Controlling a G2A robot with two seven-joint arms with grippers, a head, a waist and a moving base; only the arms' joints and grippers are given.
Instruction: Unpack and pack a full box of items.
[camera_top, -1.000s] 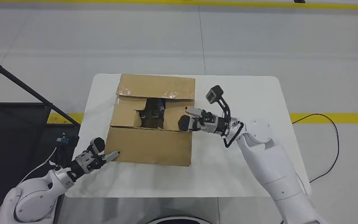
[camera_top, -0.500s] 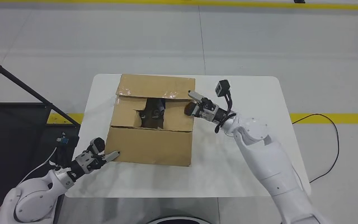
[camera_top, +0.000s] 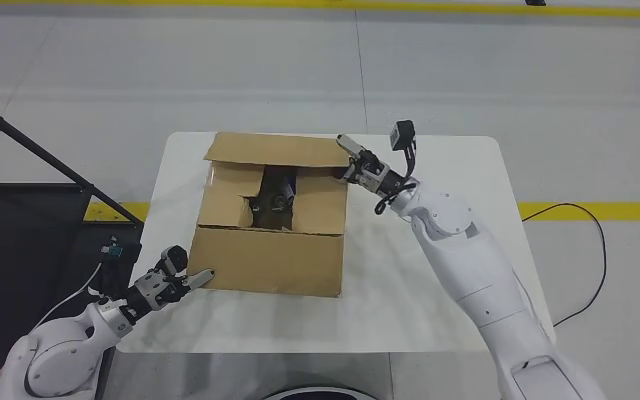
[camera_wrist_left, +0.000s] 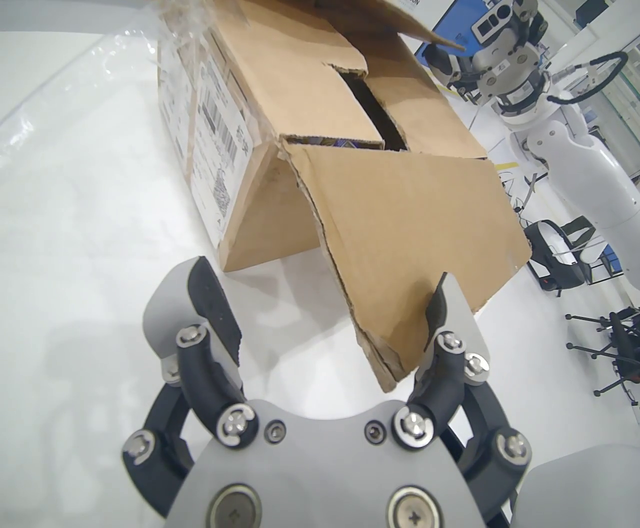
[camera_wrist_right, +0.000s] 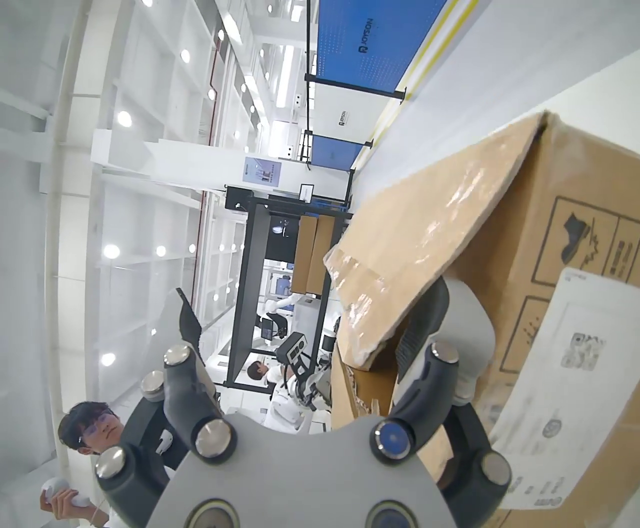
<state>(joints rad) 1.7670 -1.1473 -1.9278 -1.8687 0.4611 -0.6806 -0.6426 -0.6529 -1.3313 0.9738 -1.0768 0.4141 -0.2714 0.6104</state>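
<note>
Top view. The box (camera_top: 268, 262) sits mid-surface (camera_top: 440, 290), its flaps partly raised, and dark items (camera_top: 273, 198) can be seen through the gap between them. The left fingers (camera_top: 196, 276) are held low at the corner of the near flap (camera_top: 265, 255). The right fingers (camera_top: 355, 155) are set at the opposite corner, against the end of the far flap (camera_top: 275, 152). That flap is tilted up on the right-finger side, probably because it is propped from below.

Left wrist view. The left fingers (camera_wrist_left: 212, 305) are spread wide and grip nothing. The torn corner of the near flap (camera_wrist_left: 415, 220) hangs between them, closer to one finger than the other; contact cannot be told for certain. The box body (camera_wrist_left: 250, 125) lies just ahead of the fingertips. The placement suggests the open hand is waiting by that corner, with the flap already folded outward.

Right wrist view. The right fingers (camera_wrist_right: 445, 320) are likewise parted, with nothing clamped. One finger is tucked beneath the taped edge of the far flap (camera_wrist_right: 425, 230), and the other stands clear above it. The box wall (camera_wrist_right: 575, 210) lies just beside the lower finger. The flap looks carried on that finger, not squeezed, a hold suited to levering it open. Unpacking is judged not yet begun.
</note>
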